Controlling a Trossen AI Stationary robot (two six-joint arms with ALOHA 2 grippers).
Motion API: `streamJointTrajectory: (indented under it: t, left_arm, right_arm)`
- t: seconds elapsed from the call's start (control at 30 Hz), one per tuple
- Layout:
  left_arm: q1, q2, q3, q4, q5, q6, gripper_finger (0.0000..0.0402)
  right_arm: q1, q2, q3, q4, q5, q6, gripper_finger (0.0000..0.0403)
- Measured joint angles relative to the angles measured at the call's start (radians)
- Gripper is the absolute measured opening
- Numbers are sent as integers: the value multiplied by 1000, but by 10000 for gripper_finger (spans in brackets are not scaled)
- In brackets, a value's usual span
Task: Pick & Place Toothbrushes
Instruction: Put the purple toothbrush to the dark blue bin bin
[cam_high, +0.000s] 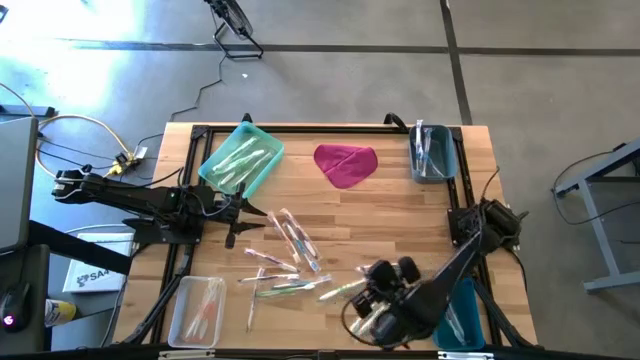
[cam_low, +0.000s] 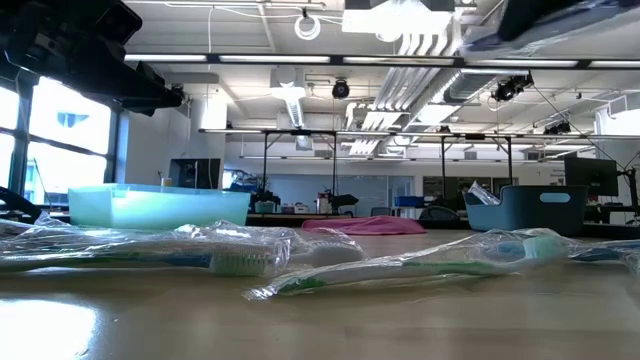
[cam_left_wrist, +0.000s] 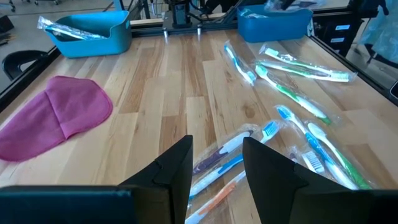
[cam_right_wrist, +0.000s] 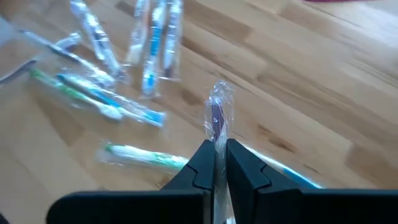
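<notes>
Wooden table (cam_high: 400, 215) carries loose toothbrushes (cam_high: 290, 250) mid-board; my right tool (cam_right_wrist: 220, 163) pinches one wrapped brush (cam_right_wrist: 218, 118), its length running forward from the tips, while my left tool (cam_left_wrist: 217, 168) hangs half-open, empty.

Magenta cloth (cam_high: 346, 165) lies flat mid-table (cam_high: 400, 230), far side. Teal tray (cam_high: 241, 158) at far left, blue bin (cam_high: 433, 152) far right, clear tub (cam_high: 196, 310) near left corner.
</notes>
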Motion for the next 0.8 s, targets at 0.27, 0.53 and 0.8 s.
streamJointTrajectory:
  t: [0.27,0.53,0.8]
  left_arm:
    - [0,0,0,0,0,0,136]
    - [0,0,0,0,0,-1,136]
    - [0,0,0,-1,0,-2,136]
  right_arm:
    - [100,-2,10,-274,-82,318,13]
    - [150,-1,8,-284,-125,355,13]
    - [188,-13,8,-284,100,195,13]
